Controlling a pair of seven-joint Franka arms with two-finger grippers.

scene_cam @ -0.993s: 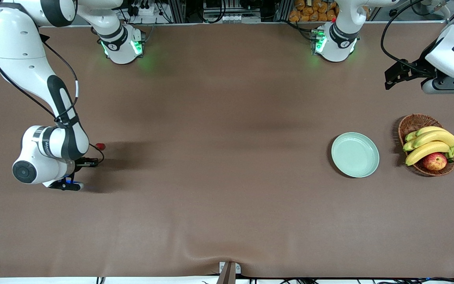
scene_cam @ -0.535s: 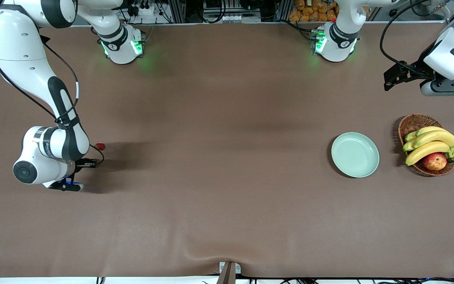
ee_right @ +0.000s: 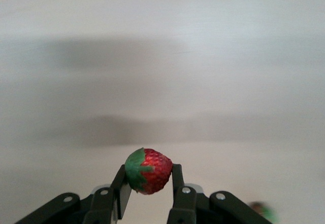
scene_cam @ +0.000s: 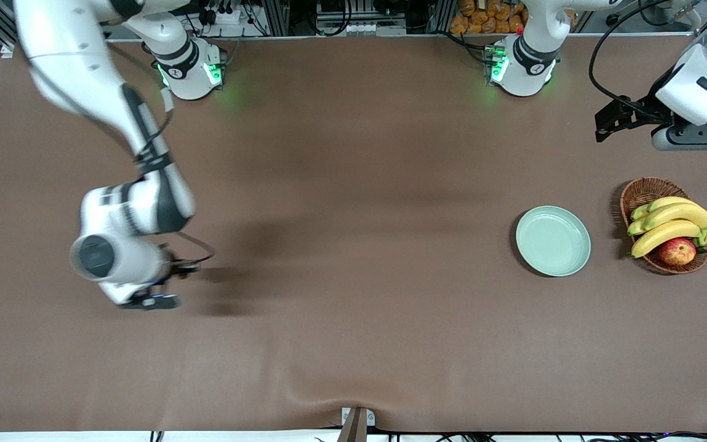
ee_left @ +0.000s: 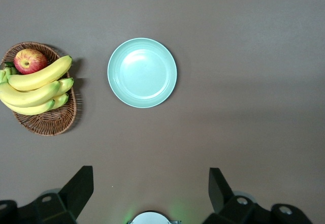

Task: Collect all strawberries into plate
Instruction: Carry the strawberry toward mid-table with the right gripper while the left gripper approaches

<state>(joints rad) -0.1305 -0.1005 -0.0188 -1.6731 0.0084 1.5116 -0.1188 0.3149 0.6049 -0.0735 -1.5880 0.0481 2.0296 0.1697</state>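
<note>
My right gripper (ee_right: 148, 177) is shut on a strawberry (ee_right: 148, 170), a red berry with a green leafy top pinched between both fingers. In the front view this gripper (scene_cam: 172, 273) hangs over the table at the right arm's end, and the wrist hides the berry. The pale mint-green plate (scene_cam: 553, 240) lies bare toward the left arm's end and shows in the left wrist view as well (ee_left: 142, 72). My left gripper (ee_left: 151, 186) waits open and holds nothing, up over the table (scene_cam: 614, 120) between its base and the basket.
A brown wicker basket (scene_cam: 641, 193) with bananas (scene_cam: 666, 224) and a red-yellow apple (scene_cam: 677, 251) stands beside the plate, toward the left arm's end. A blurred red and green speck (ee_right: 261, 210) shows at the edge of the right wrist view. The brown tabletop (scene_cam: 353, 245) stretches wide between my right gripper and the plate.
My right gripper has shut on the strawberry, then risen and swung toward the plate's end of the table. The berry seen lying beside its wrist is now covered by the arm. The left arm barely shifted.
</note>
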